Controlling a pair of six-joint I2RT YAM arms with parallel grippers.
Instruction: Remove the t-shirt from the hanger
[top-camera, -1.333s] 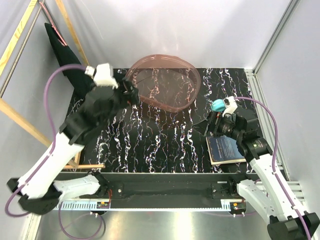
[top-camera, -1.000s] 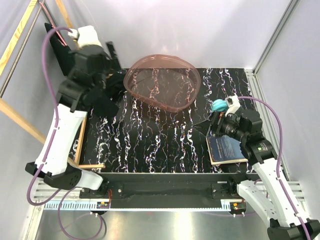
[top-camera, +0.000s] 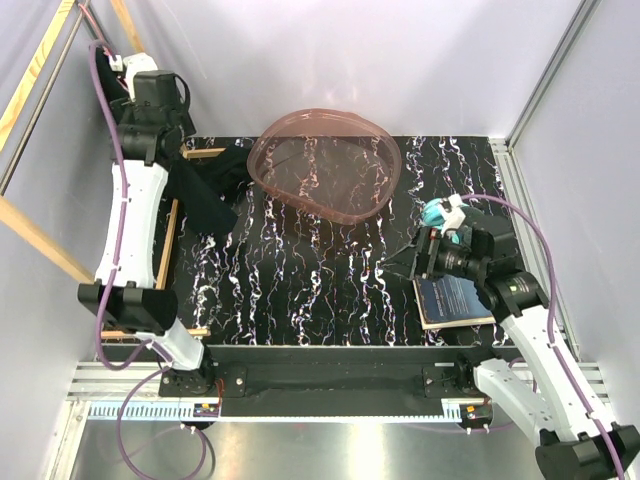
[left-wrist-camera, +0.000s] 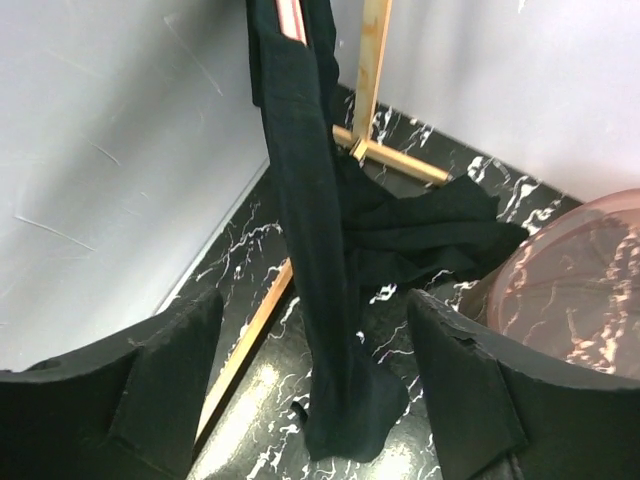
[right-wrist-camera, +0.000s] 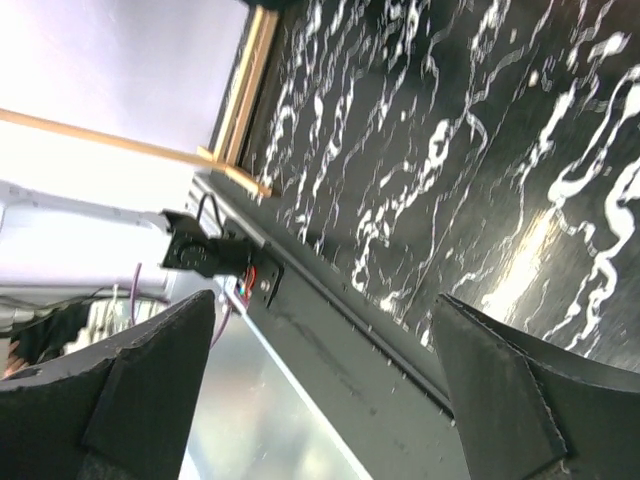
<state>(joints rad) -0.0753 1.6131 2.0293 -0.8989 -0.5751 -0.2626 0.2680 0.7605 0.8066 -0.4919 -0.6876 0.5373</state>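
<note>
The black t-shirt (left-wrist-camera: 310, 230) hangs in a long narrow fold from above, and its lower part lies crumpled on the marbled table (top-camera: 205, 195). A short piece of the pink wire hanger (left-wrist-camera: 291, 14) shows between the shirt's folds at the top of the left wrist view. The rest of the hanger is hidden. My left gripper (left-wrist-camera: 315, 400) is open and empty, raised high at the far left (top-camera: 168, 140), with the hanging shirt in line between its fingers but beyond them. My right gripper (right-wrist-camera: 330, 400) is open and empty, well above the table's right side (top-camera: 415, 262).
A translucent pink basin (top-camera: 325, 165) stands at the back middle, just right of the shirt (left-wrist-camera: 580, 290). Wooden frame bars (top-camera: 165, 250) run along the left edge, with an upright post (left-wrist-camera: 365, 80) behind the shirt. A dark flat book (top-camera: 450, 297) lies at the right.
My left arm has swung back and left, from beside the basin to the far left corner above the shirt. The right arm has hardly moved.
</note>
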